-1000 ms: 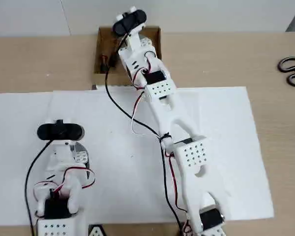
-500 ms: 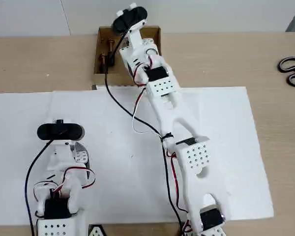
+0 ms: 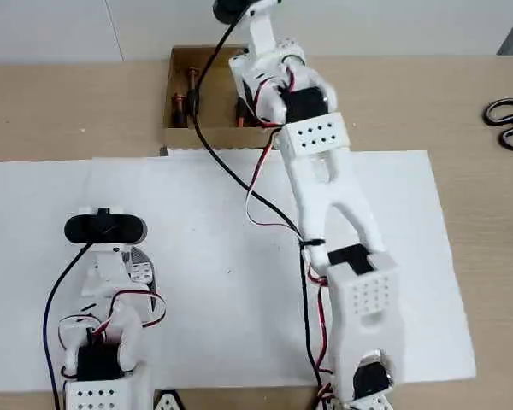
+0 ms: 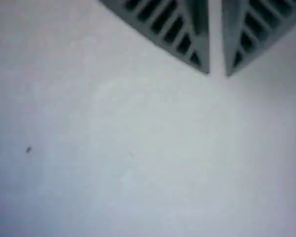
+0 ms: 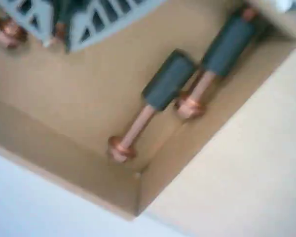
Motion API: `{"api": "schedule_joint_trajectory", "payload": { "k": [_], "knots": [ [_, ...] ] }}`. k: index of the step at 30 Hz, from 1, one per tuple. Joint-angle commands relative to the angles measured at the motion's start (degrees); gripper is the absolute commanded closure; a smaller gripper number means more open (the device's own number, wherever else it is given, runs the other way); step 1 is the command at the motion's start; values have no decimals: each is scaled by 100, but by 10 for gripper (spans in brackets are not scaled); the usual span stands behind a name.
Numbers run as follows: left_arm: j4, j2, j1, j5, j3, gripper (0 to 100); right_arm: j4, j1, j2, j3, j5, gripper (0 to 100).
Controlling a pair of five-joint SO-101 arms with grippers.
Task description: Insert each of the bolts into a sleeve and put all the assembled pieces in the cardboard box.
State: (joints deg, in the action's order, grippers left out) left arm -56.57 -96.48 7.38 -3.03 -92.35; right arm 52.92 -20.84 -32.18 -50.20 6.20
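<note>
The cardboard box [image 3: 173, 120] stands at the table's far edge. Two assembled pieces [image 3: 185, 90], dark sleeves on copper bolts, lie side by side at its left end. In the right wrist view they are the nearer piece [image 5: 168, 80] and the one along the wall [image 5: 228, 39]. My right gripper [image 3: 244, 101] hangs inside the box's right part. There the right gripper [image 5: 59, 42] appears shut on a third dark sleeve, with a copper bolt head [image 5: 7, 32] just beside the fingers. My left gripper [image 4: 216, 71] is shut and holds nothing, low over the white paper [image 4: 138, 158].
A large white paper sheet [image 3: 197, 213] covers the table's middle, and the left arm [image 3: 107, 290] rests on its near left part. Scissors [image 3: 506, 120] lie at the far right on the bare wood. The right arm [image 3: 325, 196] stretches across the sheet to the box.
The right arm has swung to the right, taking its gripper from the box's left end to its right part and uncovering the two pieces at the left. The left arm has stayed still.
</note>
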Motion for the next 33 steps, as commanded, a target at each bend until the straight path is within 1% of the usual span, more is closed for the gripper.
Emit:
{"api": "schedule_joint_trajectory", "payload": {
  "k": [1,8,15,18,23,25,27,31,33],
  "knots": [
    [123,-62,-18,35,13,994,734,48,831,-281,35,992],
    [123,-62,-18,35,13,994,1859,92,1719,-273,26,991],
    [123,-62,-18,35,13,994,2923,295,2686,-273,-9,991],
    [123,-62,-18,35,13,994,3354,426,3046,-273,-369,991],
    [123,-62,-18,35,13,994,4154,875,3486,-273,-976,991],
    [123,-62,-18,35,13,994,4233,1121,3714,-273,-1134,991],
    [123,-62,-18,35,13,994,4251,1332,4022,-264,-1125,993],
    [123,-62,-18,35,13,994,4303,1490,4690,-202,-1108,995],
    [123,-62,-18,35,13,994,4321,1516,5103,158,-1037,995]
  ]
}}
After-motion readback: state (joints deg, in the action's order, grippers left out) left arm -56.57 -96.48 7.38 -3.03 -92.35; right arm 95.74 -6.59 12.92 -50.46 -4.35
